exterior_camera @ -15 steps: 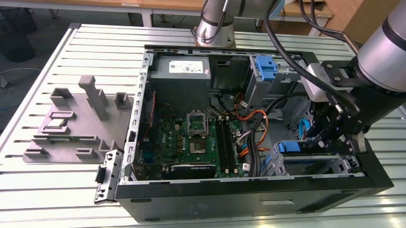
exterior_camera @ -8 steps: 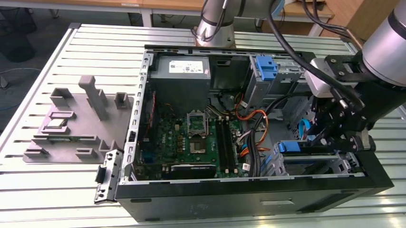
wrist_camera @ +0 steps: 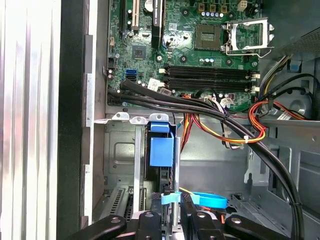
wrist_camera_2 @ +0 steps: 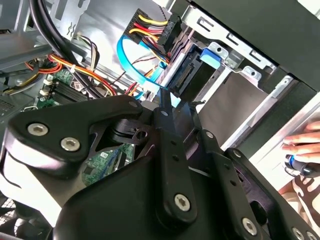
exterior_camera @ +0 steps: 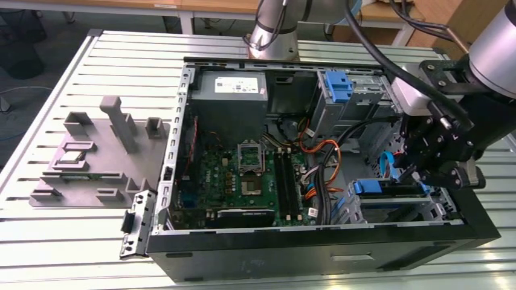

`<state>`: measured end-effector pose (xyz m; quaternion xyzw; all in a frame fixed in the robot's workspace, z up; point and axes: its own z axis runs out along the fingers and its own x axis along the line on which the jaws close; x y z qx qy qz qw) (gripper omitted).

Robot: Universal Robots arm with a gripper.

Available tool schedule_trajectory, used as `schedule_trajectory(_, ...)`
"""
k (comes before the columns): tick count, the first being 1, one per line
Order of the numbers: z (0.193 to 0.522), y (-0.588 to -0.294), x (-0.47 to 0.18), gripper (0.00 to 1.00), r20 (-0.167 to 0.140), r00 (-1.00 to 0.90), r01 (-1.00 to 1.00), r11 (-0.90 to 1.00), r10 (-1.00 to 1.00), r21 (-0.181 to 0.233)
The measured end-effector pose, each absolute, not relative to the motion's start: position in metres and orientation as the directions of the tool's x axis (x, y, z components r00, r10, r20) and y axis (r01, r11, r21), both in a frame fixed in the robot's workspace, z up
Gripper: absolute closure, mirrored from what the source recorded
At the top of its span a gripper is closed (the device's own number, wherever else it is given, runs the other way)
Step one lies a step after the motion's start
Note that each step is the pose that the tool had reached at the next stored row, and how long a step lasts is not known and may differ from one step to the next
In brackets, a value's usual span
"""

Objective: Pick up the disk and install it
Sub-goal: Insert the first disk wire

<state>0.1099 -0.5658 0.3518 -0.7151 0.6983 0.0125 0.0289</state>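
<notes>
Disk sits edge-on in its bay in the first wrist view, pincer part open beside it.

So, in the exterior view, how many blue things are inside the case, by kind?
bracket: 1
disk with a blue frame: 1
cable: 1
Total: 3
</notes>
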Motion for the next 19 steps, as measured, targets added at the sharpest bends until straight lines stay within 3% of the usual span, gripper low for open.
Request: schedule_trajectory(19, 0.3573, -0.5658, 0.1168, 0.71, -0.062, 0.022, -1.000, -0.021, -0.998, -0.023)
